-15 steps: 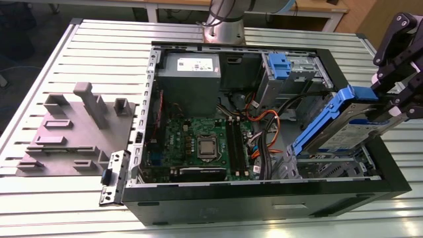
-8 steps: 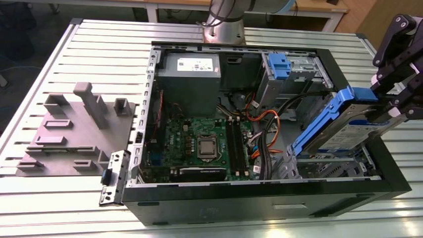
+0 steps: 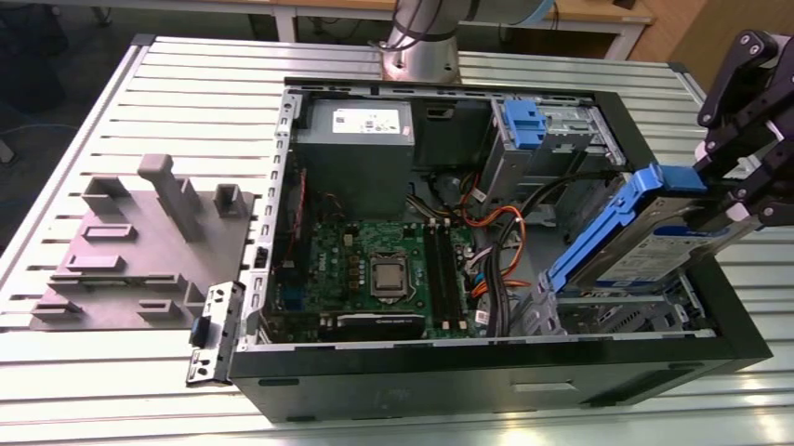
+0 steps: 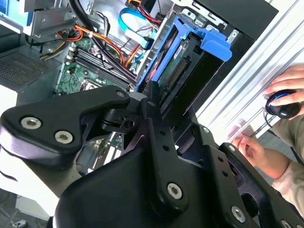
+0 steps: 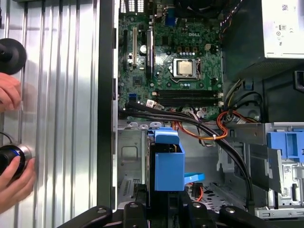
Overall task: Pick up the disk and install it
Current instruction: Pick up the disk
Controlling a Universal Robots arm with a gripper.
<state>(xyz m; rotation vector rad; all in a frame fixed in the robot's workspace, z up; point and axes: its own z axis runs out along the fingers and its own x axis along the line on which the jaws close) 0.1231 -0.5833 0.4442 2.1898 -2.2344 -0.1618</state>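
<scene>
Claw (image 3: 726, 209), black jointed metal links with bolt heads: you have it clenched on the upper end of the disk (image 3: 639, 243), a flat rectangular silver-grey hard drive with a white-and-blue label, framed in blue plastic.

Disk position: tilted, lower end pointing into the open black tower case (image 3: 496, 362), over the perforated bare-steel drive cage (image 3: 620, 314) at the exterior view's right. You cannot tell whether they touch.

Also in the case:
- 1 green motherboard (image 3: 372, 265)
- 1 grey power-supply box with a white sticker (image 3: 357, 139)
- orange and black cables (image 3: 496, 218)

On the ribbed aluminium table (image 3: 74, 381) beside the case: 1 matt grey fixture plate with upright blocks (image 3: 125, 251).

Second wrist view adds the disk's pinned connector edge and its blue handle tab (image 4: 213, 42).

First wrist view adds a person's hand (image 5: 14, 178) curled on a round black knob.
</scene>
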